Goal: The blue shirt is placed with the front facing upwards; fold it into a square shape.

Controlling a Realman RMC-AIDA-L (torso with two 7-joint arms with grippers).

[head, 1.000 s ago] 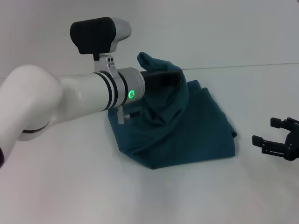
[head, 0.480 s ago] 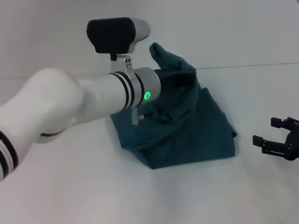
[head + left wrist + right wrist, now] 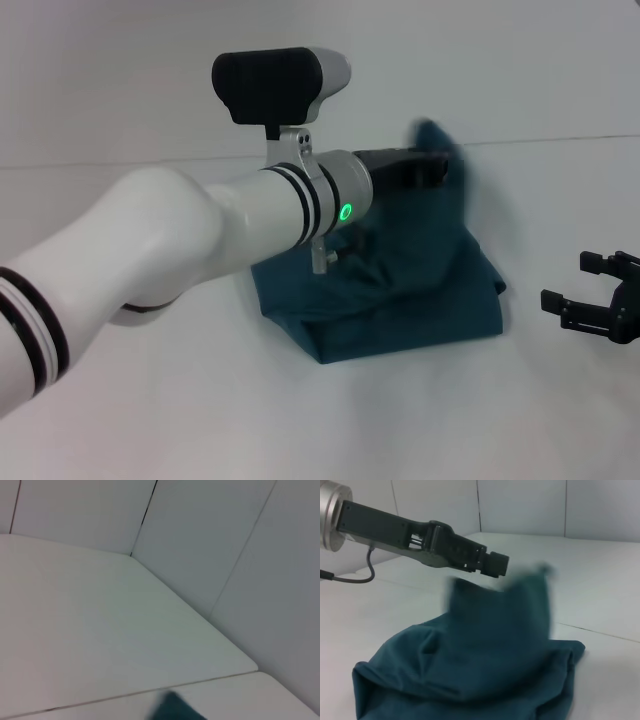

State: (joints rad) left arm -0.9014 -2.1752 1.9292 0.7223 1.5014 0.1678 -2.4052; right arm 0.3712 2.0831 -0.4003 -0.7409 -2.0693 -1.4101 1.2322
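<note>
Blue shirt point(image 3: 400, 290) lies bunched on the bench point(image 3: 150, 420), one edge lifted high by the left hand point(image 3: 440, 165), which has just let go of the cloth, seemingly to let it fall across for a fold. Well to the shirt's right, the right hand point(image 3: 600, 300) rests open, idle.

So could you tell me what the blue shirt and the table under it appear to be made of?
The blue shirt looks like soft matte knit fabric, probably cotton: it drapes in limp folds where the left pincer has just released it. The table seems a hard, smooth white surface, perhaps laminate, with a faint sheen and a thin seam line. The right pincer rests beside the shirt.
</note>
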